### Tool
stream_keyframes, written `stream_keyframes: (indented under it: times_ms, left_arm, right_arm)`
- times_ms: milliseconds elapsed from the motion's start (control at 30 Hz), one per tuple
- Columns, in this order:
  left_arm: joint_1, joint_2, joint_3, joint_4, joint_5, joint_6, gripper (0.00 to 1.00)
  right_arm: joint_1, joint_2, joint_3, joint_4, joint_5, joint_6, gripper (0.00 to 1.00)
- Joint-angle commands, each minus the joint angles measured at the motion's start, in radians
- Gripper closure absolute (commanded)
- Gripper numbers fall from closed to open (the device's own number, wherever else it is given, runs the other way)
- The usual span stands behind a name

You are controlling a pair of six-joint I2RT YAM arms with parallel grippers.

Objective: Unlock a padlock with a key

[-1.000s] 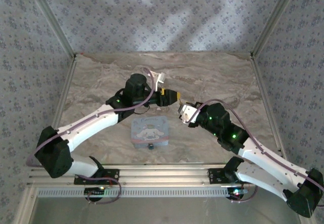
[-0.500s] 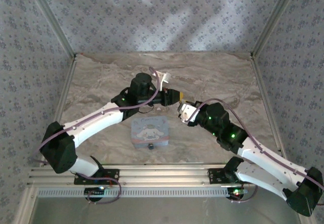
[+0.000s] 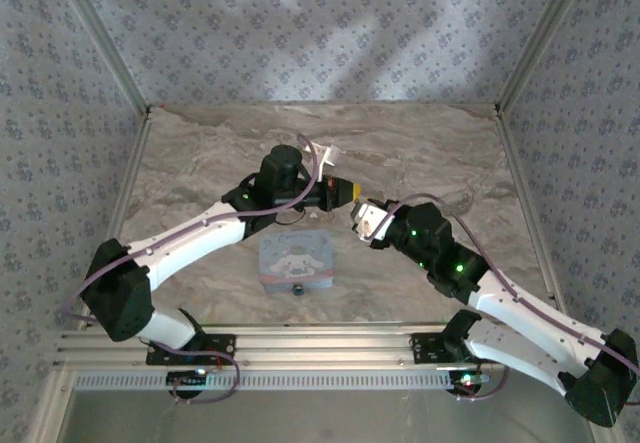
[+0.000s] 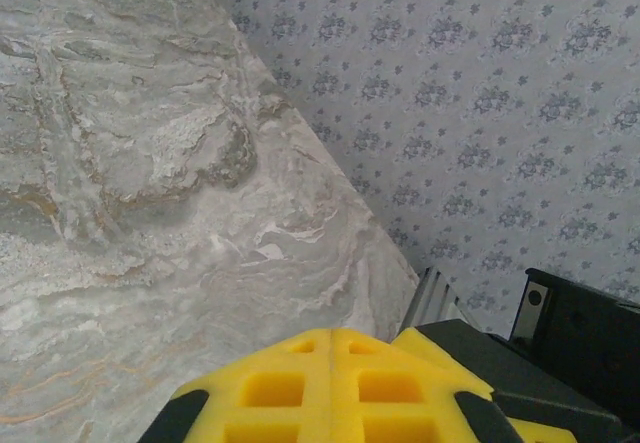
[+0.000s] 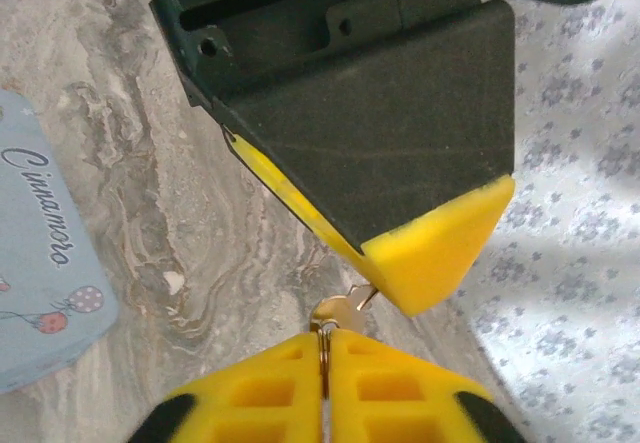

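The small dark padlock (image 3: 296, 290) sits at the near edge of the light blue cartoon tin box (image 3: 297, 259). My right gripper (image 5: 323, 338) is shut on a thin key ring, and a brass key (image 5: 338, 312) sticks out just beyond its yellow pads. The key's thin end meets the yellow fingertip (image 5: 440, 248) of my left gripper (image 3: 350, 193); I cannot tell whether it is pinched there. The left gripper (image 4: 330, 335) has its pads pressed together. Both grippers meet above the table behind the box, the right gripper (image 3: 357, 219) just below the left.
The tin box's corner (image 5: 40, 253) lies left of the key, lower down. The marble tabletop (image 3: 420, 153) is bounded by patterned walls on three sides and a metal rail (image 3: 320, 348) at the near edge.
The left arm has shifted a little to the right, bringing its gripper closer to the right gripper. The right arm has hardly moved.
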Motion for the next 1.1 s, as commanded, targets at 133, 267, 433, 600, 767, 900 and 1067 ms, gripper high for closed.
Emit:
stream_keyframes:
  times_ms: [133,267,433,600,767,900,1067]
  left_arm:
    - [0.004,-0.092,0.004,-0.035,-0.085,0.084,1.0]
    - [0.009,-0.121,-0.012,-0.034,-0.086,0.115,1.0]
    - [0.009,-0.151,-0.031,-0.009,-0.066,0.148,1.0]
    - [0.01,-0.16,-0.041,0.026,-0.025,0.154,1.0]
    - [0.009,-0.16,-0.046,0.054,-0.002,0.151,1.0]
    - [0.009,-0.156,-0.046,0.06,-0.001,0.144,1.0]
    - [0.01,-0.153,-0.045,0.063,0.005,0.137,1.0]
  right_arm:
    - [-0.035,-0.068,-0.013,-0.024,-0.112,0.167,0.63]
    - [-0.13,-0.101,-0.016,-0.002,-0.307,0.367,0.51]
    - [-0.392,-0.08,-0.043,0.189,-0.698,0.749,0.36]
    - [-0.508,0.017,-0.046,0.423,-0.926,1.062,0.31]
    - [-0.481,0.115,-0.008,0.501,-1.021,1.166,0.31]
    - [-0.44,0.152,0.005,0.507,-1.028,1.156,0.32]
    - [-0.42,0.168,0.009,0.51,-1.012,1.148,0.36]
